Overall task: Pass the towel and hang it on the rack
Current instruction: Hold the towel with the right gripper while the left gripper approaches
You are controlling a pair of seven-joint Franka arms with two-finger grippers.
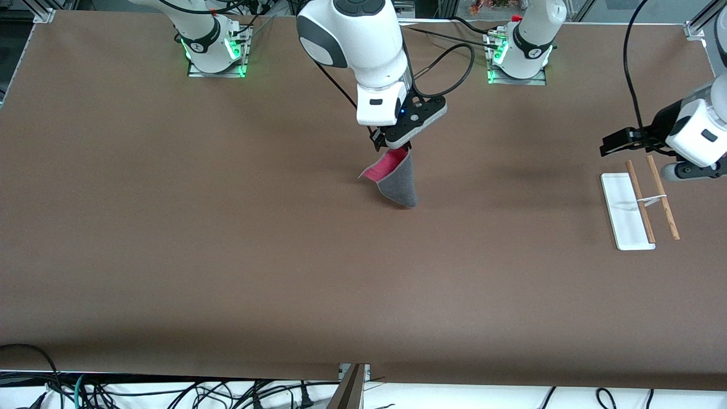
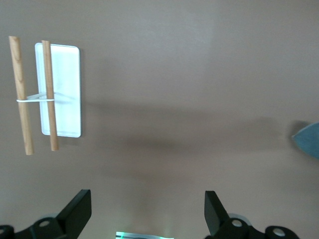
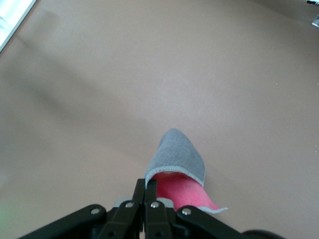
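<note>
The towel (image 1: 398,183), dark grey with its pink side showing, hangs from my right gripper (image 1: 392,149) over the middle of the table. That gripper (image 3: 149,186) is shut on the towel's (image 3: 179,154) stitched edge. I cannot tell whether the towel's lower tip touches the table. The rack (image 1: 626,211) stands at the left arm's end of the table: a white base with two brown rods (image 1: 663,197) above it. My left gripper (image 1: 619,142) hovers open and empty beside the rack, over the table. In the left wrist view the gripper (image 2: 147,199) faces bare table, with the rack (image 2: 67,92) and a towel corner (image 2: 308,142) showing.
Both arm bases (image 1: 216,51) (image 1: 517,54) stand along the table edge farthest from the front camera. Loose cables (image 1: 170,392) lie below the edge nearest it. Brown tabletop (image 1: 227,227) stretches between the towel and the rack.
</note>
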